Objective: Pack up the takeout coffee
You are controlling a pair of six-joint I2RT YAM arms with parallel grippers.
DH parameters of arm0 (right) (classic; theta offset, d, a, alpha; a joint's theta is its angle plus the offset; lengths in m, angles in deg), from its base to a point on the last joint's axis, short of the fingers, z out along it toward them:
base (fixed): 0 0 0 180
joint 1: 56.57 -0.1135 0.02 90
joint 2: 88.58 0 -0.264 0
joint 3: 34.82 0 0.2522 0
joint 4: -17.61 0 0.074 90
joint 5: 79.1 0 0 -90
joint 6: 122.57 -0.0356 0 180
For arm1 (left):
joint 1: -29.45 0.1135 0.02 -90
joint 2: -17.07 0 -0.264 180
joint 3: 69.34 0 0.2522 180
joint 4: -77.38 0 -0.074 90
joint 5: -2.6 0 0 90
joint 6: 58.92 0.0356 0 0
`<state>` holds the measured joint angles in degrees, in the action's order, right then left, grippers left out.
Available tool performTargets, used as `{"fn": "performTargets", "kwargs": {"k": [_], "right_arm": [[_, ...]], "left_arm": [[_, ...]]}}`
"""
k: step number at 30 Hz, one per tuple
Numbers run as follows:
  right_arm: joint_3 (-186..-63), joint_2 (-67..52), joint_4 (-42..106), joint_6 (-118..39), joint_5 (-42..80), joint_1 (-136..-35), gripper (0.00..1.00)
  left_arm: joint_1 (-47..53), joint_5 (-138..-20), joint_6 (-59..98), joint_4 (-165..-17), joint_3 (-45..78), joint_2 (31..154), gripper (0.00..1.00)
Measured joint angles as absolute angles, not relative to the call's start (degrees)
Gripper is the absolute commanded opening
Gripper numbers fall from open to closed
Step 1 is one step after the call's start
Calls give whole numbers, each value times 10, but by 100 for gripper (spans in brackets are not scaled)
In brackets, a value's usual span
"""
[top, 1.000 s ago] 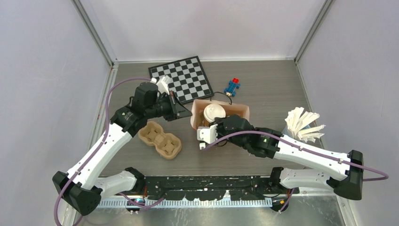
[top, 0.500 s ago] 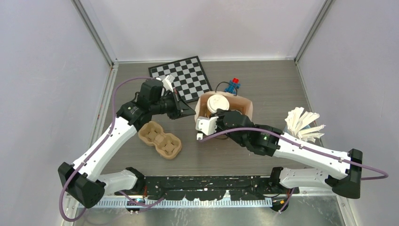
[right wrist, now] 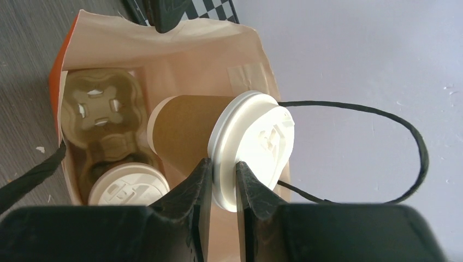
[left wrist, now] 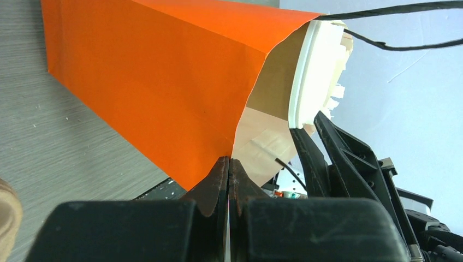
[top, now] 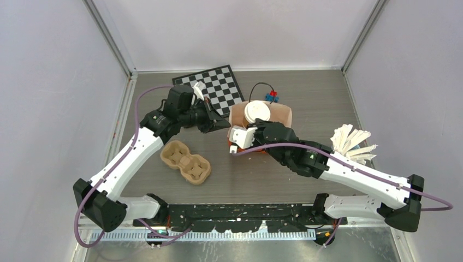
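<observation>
One coffee cup (right wrist: 185, 128) is clamped at the lid (right wrist: 256, 144) rim by right claw (right wrist: 223, 177); bag (left wrist: 153, 71) edge is pinched by left claw (left wrist: 228, 169). Judged light, crushable; lid may pop, so wall below rim preferred.

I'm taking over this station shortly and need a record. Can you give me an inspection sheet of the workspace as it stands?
Surface: grey wood-grain table, few pale specks.
Job's things: lidded cup at the orange bag's mouth; second lidded cup seated in inner pulp tray, neighbouring slot empty.
Clutter: checkerboard, blue toy, spare pulp tray, fan of white sticks.
Grippers: left gripper shut on the bag's edge; right gripper clamps the first cup's lid rim.
Cables: purple cables along both arms; bag's black cord handle.
Surroundings: pale walls, metal corner posts.
</observation>
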<state>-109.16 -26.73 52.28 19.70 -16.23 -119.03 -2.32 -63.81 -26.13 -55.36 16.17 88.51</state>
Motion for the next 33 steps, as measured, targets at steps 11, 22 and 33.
{"fn": "performTargets", "kwargs": {"k": [11,22,33], "right_arm": [[-1111,-286,555,195,-160,-1188,4],[-1177,-286,573,189,-147,-1187,4],[-1187,-291,589,180,-130,-1187,4]], "left_arm": [[-23,-638,-286,-554,162,886,0],[-23,-638,-288,-555,162,890,0],[-23,-634,-289,-586,161,890,7]]}}
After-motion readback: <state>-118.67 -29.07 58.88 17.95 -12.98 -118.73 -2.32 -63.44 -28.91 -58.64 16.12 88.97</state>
